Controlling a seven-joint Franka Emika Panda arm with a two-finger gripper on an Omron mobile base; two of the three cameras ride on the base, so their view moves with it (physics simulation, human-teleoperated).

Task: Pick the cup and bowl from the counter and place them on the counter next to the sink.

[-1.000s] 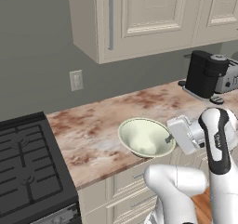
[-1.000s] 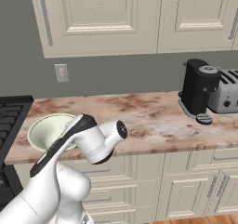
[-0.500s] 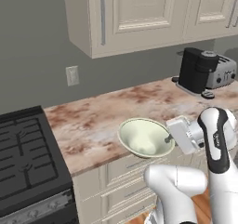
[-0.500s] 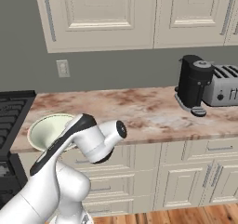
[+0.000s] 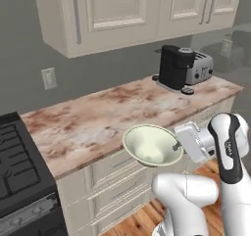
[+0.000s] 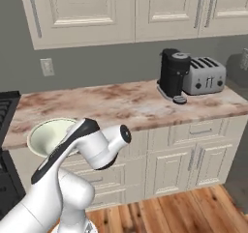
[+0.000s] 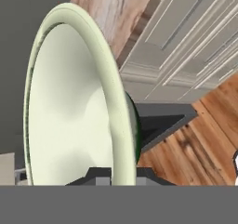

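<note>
Gripping bowl (image 5: 152, 146) rim | hand (image 7: 116, 174) nearly shut, fingertips apparently pinching it

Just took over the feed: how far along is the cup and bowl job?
Done: nothing shows as placed yet; I see no sink or cup here. In hand: the gripper is shut on the rim of the bowl, carried off the front edge of the counter. Left: set the bowl down by the sink; the cup's status can't be told.
</note>
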